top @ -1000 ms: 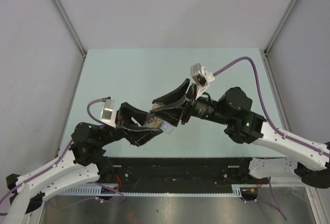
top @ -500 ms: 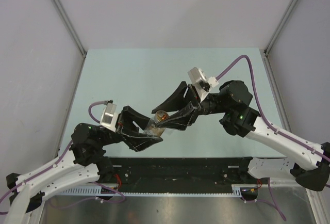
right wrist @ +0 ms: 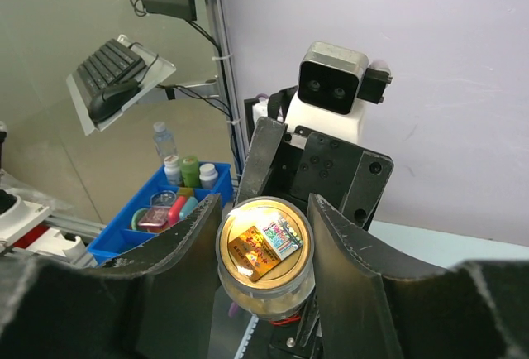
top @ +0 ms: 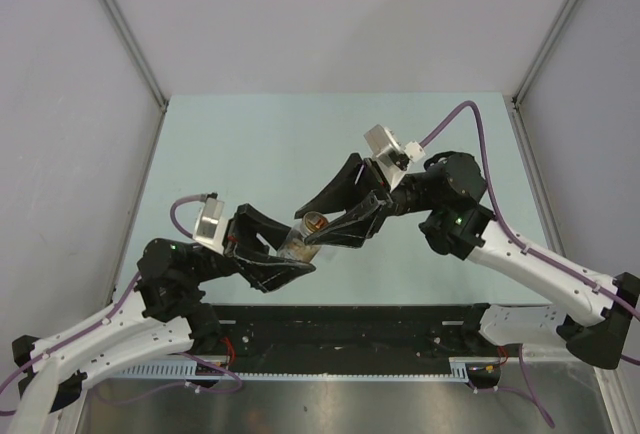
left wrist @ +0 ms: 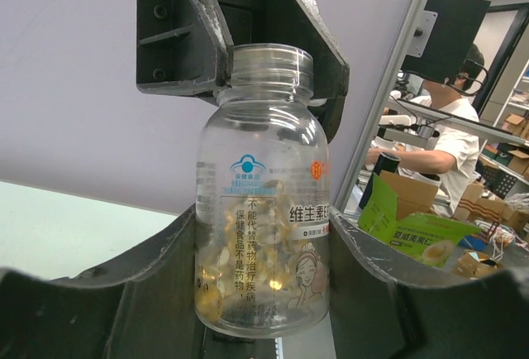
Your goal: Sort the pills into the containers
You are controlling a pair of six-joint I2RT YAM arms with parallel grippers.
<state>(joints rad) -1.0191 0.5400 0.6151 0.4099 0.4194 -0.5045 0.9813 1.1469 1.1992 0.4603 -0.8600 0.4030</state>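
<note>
Top external: fixed high above the jar (top: 303,239), looking down, well apart. Left wrist: close, side-on to jar (left wrist: 263,210), label toward lens. Right wrist: close, looking end-on at jar (right wrist: 264,247). All three views share the jar.

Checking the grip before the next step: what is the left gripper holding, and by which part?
The bottle, by its lower body.

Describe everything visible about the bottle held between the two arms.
The bottle is clear plastic, round-shouldered, with a threaded neck and a clear, gold-topped cap. A label with Chinese print, a blue logo and a cartoon face wraps it. Pale yellow capsules lie in its lower part. The left hand clamps its body; fingers of the right hand flank its neck, contact unclear.
</note>
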